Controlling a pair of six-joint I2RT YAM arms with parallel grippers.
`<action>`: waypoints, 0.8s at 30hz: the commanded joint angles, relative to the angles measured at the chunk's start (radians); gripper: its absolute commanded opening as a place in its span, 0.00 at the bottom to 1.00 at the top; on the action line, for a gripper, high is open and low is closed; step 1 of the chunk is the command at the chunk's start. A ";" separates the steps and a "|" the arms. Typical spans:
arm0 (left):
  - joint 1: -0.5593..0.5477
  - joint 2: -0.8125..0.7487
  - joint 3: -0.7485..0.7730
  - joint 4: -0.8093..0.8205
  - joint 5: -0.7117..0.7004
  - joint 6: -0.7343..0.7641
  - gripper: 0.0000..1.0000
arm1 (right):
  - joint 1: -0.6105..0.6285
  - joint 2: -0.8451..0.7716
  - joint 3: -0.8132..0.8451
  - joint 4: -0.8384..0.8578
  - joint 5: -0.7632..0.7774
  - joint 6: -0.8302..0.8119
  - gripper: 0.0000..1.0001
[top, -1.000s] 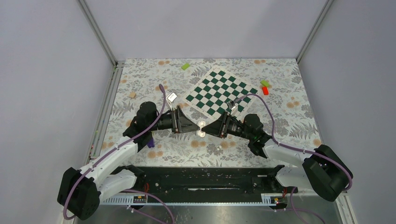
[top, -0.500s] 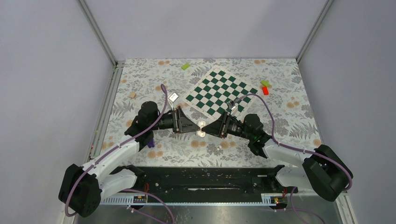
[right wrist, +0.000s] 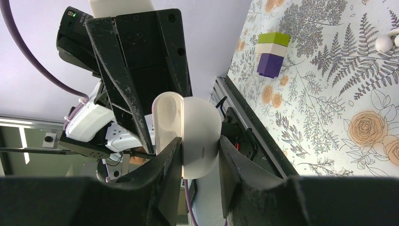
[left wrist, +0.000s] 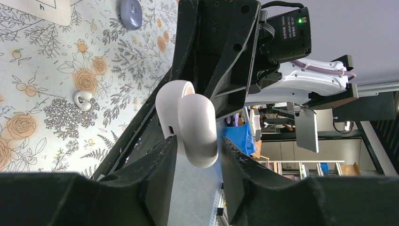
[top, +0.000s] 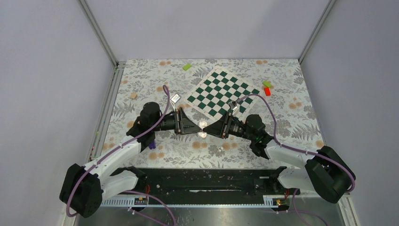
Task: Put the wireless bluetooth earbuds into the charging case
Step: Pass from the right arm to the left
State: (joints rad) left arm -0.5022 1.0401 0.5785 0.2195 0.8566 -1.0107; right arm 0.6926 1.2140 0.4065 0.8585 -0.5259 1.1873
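Little is done: the left gripper (left wrist: 198, 147) brackets the lifted, seemingly open charging case (left wrist: 197, 123), grip unclear, the right gripper (right wrist: 200, 151) pinches it firmly, and an earbud (left wrist: 83, 100) lies uninserted on the table (top: 291, 123).

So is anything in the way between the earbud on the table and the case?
Nothing visible lies between them. But the case is up in the air and its lid looks open. The right gripper clamps it, and the left gripper has its fingers around it. The earbud lies down on the table.
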 commanded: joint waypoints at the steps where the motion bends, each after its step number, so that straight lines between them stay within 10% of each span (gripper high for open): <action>1: 0.004 -0.001 0.002 0.056 0.017 0.006 0.37 | -0.002 -0.011 0.040 0.047 -0.019 0.006 0.12; 10: 0.004 -0.006 -0.001 0.086 0.015 -0.018 0.50 | -0.003 -0.008 0.035 0.049 -0.019 0.005 0.12; 24: 0.005 0.002 -0.016 0.114 0.013 -0.042 0.32 | -0.003 -0.008 0.029 0.059 -0.019 0.009 0.12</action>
State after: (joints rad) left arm -0.5022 1.0428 0.5663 0.2646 0.8562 -1.0496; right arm 0.6926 1.2140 0.4065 0.8593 -0.5259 1.1877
